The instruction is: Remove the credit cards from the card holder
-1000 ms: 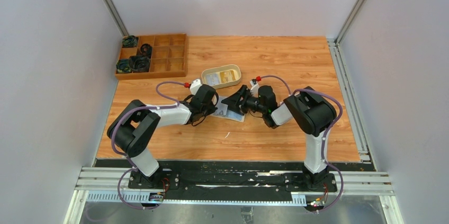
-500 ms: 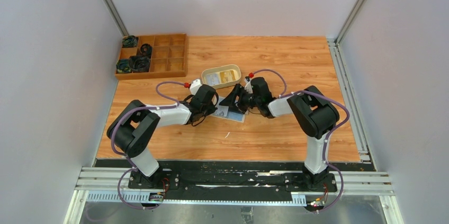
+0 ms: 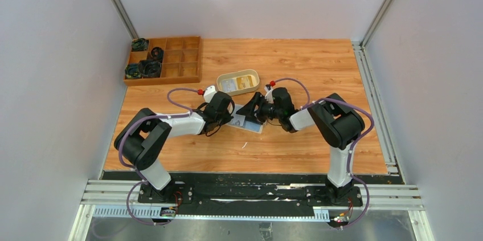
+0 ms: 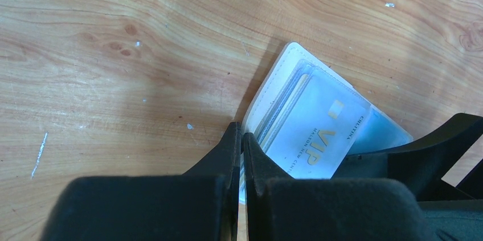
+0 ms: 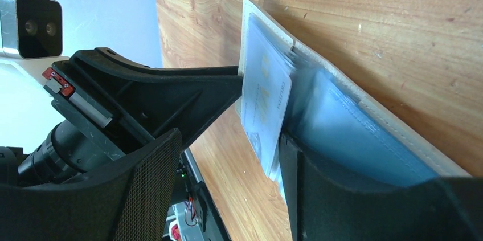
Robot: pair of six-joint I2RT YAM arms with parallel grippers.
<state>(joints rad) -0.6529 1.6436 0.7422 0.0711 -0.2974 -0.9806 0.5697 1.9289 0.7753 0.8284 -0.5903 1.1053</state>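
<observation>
Top view high overhead, wrist views close, probably sharing card holder (image 4: 266,88)

Only clear print: gold "VIP" on pale-blue card (image 4: 319,133), top one in card holder (image 4: 273,78), left wrist view. Smaller gold line beside VIP, same card, seems to start "MAISON", rest unclear. Tiny word at card edge toward holder's other half, approx "CHILTERNA", unsure. Right wrist view: print too blurred

You'll see the card holder (image 4: 267,90) is cream at its border and pale blue inside. Its top credit card (image 4: 319,133) is whitish-blue with gold VIP lettering. Your bench (image 4: 114,53) shows orange-brown wood grain.
</observation>
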